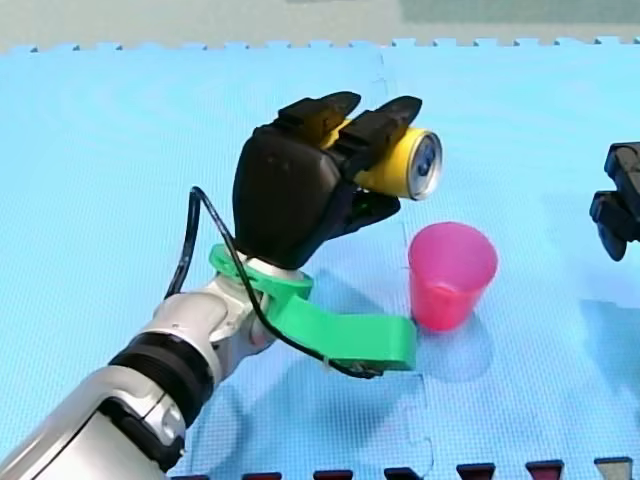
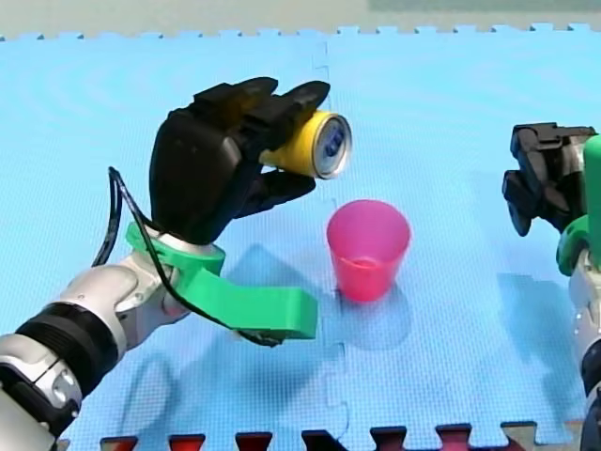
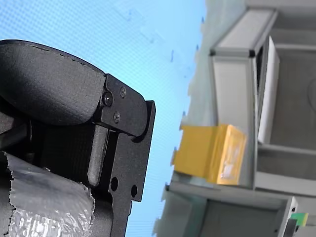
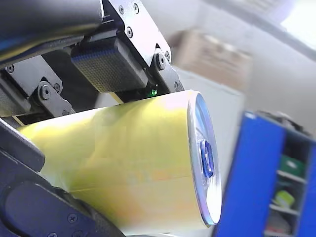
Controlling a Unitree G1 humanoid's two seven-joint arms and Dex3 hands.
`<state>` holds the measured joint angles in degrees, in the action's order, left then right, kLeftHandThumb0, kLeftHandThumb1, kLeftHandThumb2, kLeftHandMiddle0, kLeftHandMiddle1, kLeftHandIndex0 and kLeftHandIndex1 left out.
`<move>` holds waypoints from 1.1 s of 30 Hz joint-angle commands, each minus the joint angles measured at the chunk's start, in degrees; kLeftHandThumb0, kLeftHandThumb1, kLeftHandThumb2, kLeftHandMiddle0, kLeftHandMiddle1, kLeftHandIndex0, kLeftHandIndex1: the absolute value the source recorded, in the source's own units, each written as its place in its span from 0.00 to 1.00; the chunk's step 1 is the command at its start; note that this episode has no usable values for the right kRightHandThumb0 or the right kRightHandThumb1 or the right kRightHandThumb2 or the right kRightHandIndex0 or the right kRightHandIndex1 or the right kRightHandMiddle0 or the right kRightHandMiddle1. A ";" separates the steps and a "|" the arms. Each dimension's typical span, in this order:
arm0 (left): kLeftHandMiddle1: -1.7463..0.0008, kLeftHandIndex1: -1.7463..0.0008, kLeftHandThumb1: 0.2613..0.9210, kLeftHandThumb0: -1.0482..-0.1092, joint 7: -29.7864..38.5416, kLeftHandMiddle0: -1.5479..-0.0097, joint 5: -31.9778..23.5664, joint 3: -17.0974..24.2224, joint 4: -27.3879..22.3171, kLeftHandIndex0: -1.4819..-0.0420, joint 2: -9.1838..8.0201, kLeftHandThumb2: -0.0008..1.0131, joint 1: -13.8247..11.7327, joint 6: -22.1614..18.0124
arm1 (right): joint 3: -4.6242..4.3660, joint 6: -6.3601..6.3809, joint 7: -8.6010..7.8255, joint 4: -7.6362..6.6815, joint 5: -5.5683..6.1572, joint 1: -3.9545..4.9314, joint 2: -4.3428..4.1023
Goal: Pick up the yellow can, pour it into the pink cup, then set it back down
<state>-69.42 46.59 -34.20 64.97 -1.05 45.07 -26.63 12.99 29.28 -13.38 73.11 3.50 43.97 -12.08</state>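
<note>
Blue foam puzzle mat (image 1: 120, 150) w/ jigsaw edge; grey shelving (image 3: 232, 74), yellow box (image 3: 210, 153) beyond; blue shelf unit (image 4: 261, 173).

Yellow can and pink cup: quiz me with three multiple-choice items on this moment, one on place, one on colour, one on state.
1. Where is the yellow can relative to the pink cup?
A) inside it
B) held up by the left hand, above and left of it
C) standing behind it
2. What colour is the mat?
A) blue
B) grey
C) red
3. How does the can lie?
A) upright
B) tipped on its side
C) upside down
Answers: B, fingers wrap it in the air; A, blue foam lies under everything; B, its silver top faces sideways. The right hand is at the mat's right edge.
</note>
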 commanded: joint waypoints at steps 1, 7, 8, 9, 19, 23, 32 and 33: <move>0.93 0.99 0.89 0.69 0.07 0.17 -2.36 1.95 0.49 0.21 0.38 0.00 -0.24 -3.18 | 0.23 -0.31 -0.16 -0.33 0.23 0.05 -0.46; 0.94 1.00 0.86 0.68 3.01 0.16 -6.45 5.22 -0.46 0.22 0.25 0.00 -2.06 -8.47 | 0.09 -0.47 -0.17 -0.46 0.11 -0.02 -0.48; 0.94 1.00 0.85 0.67 3.78 0.16 -7.29 5.94 -0.65 0.22 0.28 0.00 -2.45 -9.34 | 0.09 -0.48 -0.19 -0.48 0.12 -0.04 -0.46; 0.94 1.00 0.85 0.68 4.50 0.16 -8.21 6.69 -0.84 0.22 0.33 0.00 -2.86 -10.25 | 0.10 -0.49 -0.22 -0.50 0.15 -0.06 -0.45; 0.97 1.00 0.84 0.70 15.11 0.17 -16.14 13.40 -4.71 0.20 0.77 0.00 -8.58 -14.24 | 0.10 -0.41 -0.35 -0.63 0.17 -0.25 -0.53; 0.97 1.00 0.84 0.70 19.17 0.17 -17.76 14.97 -6.78 0.20 0.91 0.00 -11.38 -13.99 | 0.02 -0.33 -0.31 -0.69 0.06 -0.28 -0.64; 0.98 1.00 0.86 0.70 26.51 0.17 -23.56 19.51 -7.77 0.22 1.15 0.01 -16.80 -17.87 | -0.07 -0.26 -0.20 -0.69 -0.05 -0.26 -0.71; 0.98 1.00 0.87 0.70 29.27 0.17 -26.30 20.87 -7.29 0.22 1.55 0.01 -17.39 -19.58 | -0.09 -0.26 -0.17 -0.70 -0.08 -0.24 -0.72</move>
<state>-43.72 24.37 -15.91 57.19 0.05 28.70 -43.11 12.84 28.97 -13.62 72.53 3.42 43.61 -12.49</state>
